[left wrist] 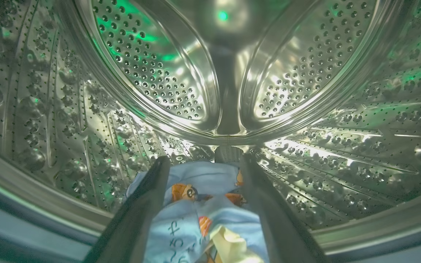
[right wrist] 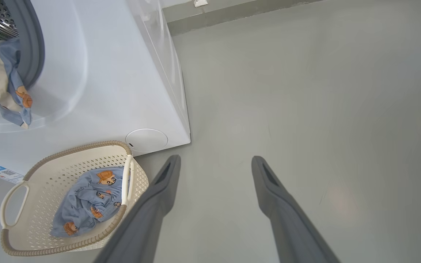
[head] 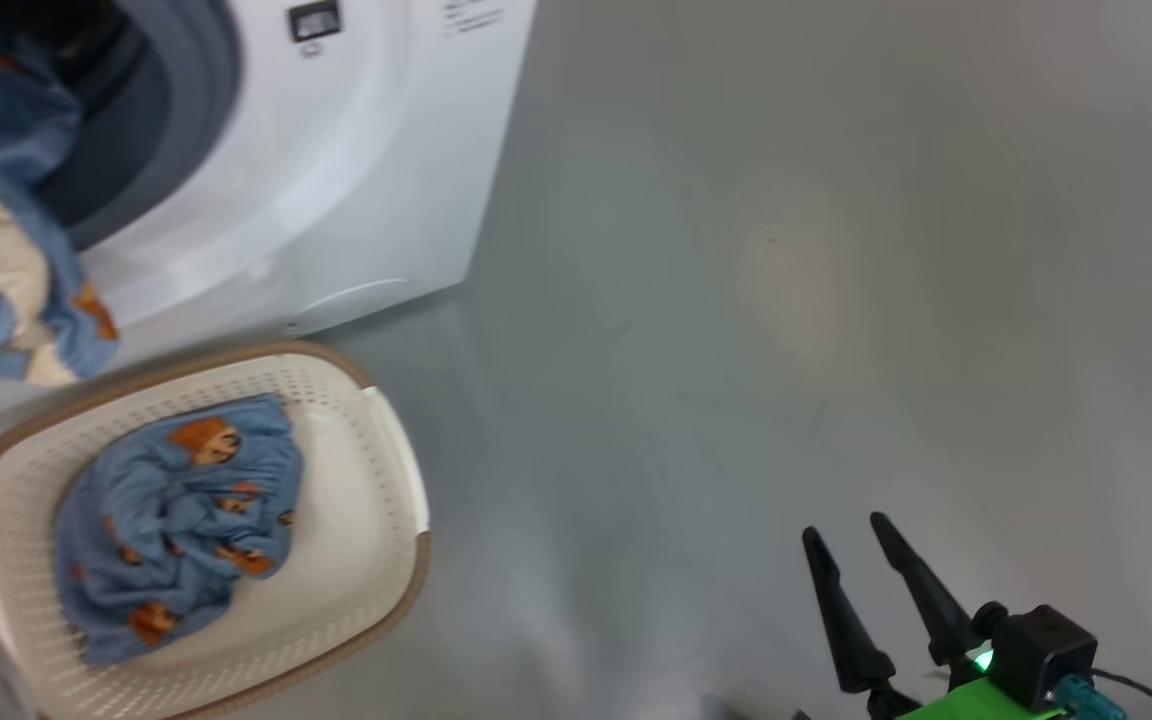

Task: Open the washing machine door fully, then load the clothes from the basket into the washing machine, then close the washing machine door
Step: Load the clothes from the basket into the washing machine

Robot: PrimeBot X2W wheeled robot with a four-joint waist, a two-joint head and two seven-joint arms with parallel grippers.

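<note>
While the left gripper (left wrist: pixel 205 159) reaches into the steel drum (left wrist: pixel 141 73) of the washing machine (head: pixel 336 180), its two fingers (left wrist: pixel 137 215) stand wide apart and are released. Some of the clothes (left wrist: pixel 203 204), light blue with orange-brown animals and a cream patch, lie between these fingers on the lower wall of the drum. I cannot tell if the inner sides of the fingers touch the fabric.

From the head view, a hanging part (head: pixel 6 250) of the same printed fabric comes out of the opening. It crosses the blue-grey gasket (head: pixel 176 120) and falls down the white front of the machine. The right wrist view shows this part (right wrist: pixel 9 87) in the same way, at the edge of the opening.

On the floor (head: pixel 786 300), just in front of the machine, stands the basket (head: pixel 366 500). A crumpled piece (head: pixel 176 520) of the blue fabric rests inside it, more to one side, and the other side of the bottom is bare. A small blue label (right wrist: pixel 4 174) sits on the machine's front near the basket, and a round cover (right wrist: pixel 146 140) is low on the corner.

Well apart from the basket, the right gripper (head: pixel 844 528) hangs over the grey floor. Its fingers (right wrist: pixel 276 204) are spread and grasp nothing.
</note>
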